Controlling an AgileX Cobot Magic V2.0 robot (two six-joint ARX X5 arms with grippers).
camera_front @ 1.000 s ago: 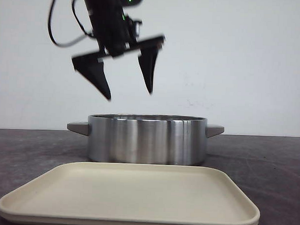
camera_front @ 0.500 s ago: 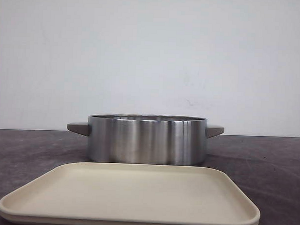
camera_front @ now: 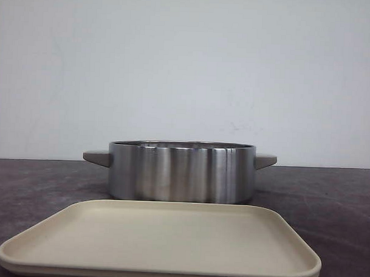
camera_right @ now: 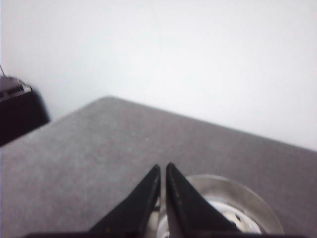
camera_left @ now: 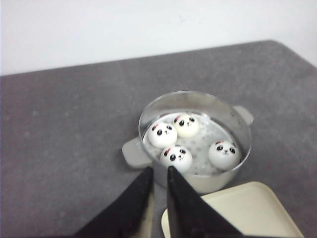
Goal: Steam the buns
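Four buns (camera_left: 190,141) are the finding that matters, though the front view shows none of them; that view holds only a steel pot (camera_front: 181,172) standing on the dark counter (camera_front: 43,182) and, nearer the camera, a bare cream tray (camera_front: 160,238); a second ago the left gripper hung parted above the pot's rim, half a second ago it was gone from this view, and it is absent now; neither arm appears here.

Left wrist view: all four panda-faced buns sit on the perforated floor inside the pot, three grouped toward one side, one apart; the left gripper (camera_left: 158,174) stands well above and clear of the pot, fingers drawn nearly together with a narrow gap, grasping nothing; a corner of the tray shows beside the pot.

Right wrist view: the right gripper (camera_right: 163,171) is likewise closed to a slit and empty, raised over the counter with part of the pot's rim beyond it; buns not discernible here.

Judgement: loading appears complete and the left arm has withdrawn; no lid is visible in any view.
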